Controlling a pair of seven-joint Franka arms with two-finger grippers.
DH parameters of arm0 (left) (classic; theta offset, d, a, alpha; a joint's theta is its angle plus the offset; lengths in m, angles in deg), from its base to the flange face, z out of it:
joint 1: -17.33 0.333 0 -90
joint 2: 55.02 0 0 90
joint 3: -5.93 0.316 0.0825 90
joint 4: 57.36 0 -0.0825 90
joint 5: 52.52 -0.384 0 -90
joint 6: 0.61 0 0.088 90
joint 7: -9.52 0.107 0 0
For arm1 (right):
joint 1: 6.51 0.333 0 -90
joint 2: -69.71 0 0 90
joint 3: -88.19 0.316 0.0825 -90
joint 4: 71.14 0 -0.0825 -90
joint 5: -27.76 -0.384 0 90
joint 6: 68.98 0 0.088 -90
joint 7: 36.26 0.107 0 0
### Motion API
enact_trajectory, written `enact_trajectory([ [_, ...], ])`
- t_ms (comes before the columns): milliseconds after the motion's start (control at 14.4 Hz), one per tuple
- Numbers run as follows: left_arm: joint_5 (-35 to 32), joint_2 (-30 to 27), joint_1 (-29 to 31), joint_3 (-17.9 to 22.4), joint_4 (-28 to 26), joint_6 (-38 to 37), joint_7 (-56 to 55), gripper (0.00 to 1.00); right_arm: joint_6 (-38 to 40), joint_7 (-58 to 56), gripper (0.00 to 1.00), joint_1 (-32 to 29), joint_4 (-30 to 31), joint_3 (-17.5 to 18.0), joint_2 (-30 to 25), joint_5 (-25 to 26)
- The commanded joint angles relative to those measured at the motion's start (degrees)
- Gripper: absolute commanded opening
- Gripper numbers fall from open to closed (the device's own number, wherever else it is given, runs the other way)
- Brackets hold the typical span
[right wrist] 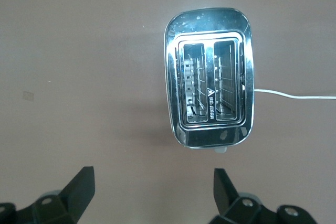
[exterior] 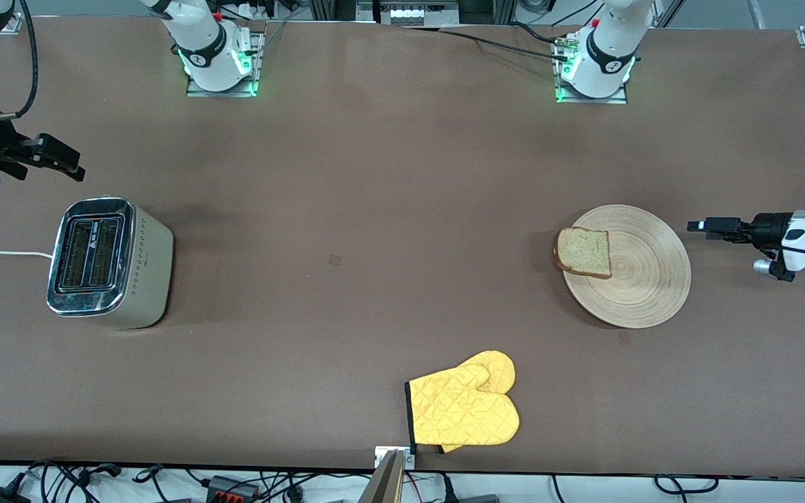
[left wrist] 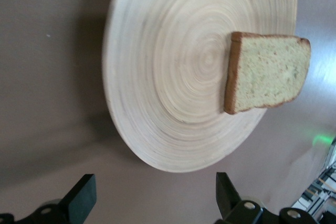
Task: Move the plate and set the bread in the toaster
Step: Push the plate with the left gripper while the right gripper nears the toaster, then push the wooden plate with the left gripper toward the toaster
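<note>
Bread point(exterior: 584, 252) square, speckled, on round ring-grained wooden plate point(exterior: 643, 279), chrome toaster point(exterior: 105, 260).

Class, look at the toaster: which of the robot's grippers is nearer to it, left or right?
Right. The right gripper hangs open just past the toaster, toward the robots' bases. The left gripper, also open, is at the other end of the table beside the plate.

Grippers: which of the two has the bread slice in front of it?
The left gripper, open beside the round light-tan wooden plate carrying the speckled bread slice; the right gripper faces the chrome toaster.
</note>
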Motion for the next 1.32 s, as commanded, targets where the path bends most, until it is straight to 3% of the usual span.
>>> enact_trajectory([
  [0,4.6,1.8,1.7,-0.6,-1.2,2.5,1.6,1.00,0.4,-0.6,1.00,-0.1,-1.6,0.6,1.0,-0.9],
  [486,9.4,4.9,2.4,-0.7,-3.7,6.3,0.7,0.99,-0.1,-0.7,1.00,2.6,-1.6,0.8,3.6,-1.1],
  [694,10.3,5.0,1.9,-0.7,-3.5,6.2,-1.2,0.81,-0.7,-0.6,1.00,5.3,-2.9,0.8,6.4,-1.1],
  [972,10.3,5.0,2.0,-0.7,-3.2,5.5,-2.7,0.81,-0.6,-0.6,1.00,8.0,-8.5,0.8,11.5,-1.3],
  [1111,10.2,5.1,2.2,-0.7,-3.0,5.1,-1.7,0.69,-0.9,-0.5,1.00,9.3,-8.6,0.9,11.5,-1.5],
  [1250,10.1,5.1,2.4,-0.8,-2.9,5.0,-1.4,0.46,-2.4,-0.5,1.00,10.0,-8.6,0.8,11.7,-3.9],
])
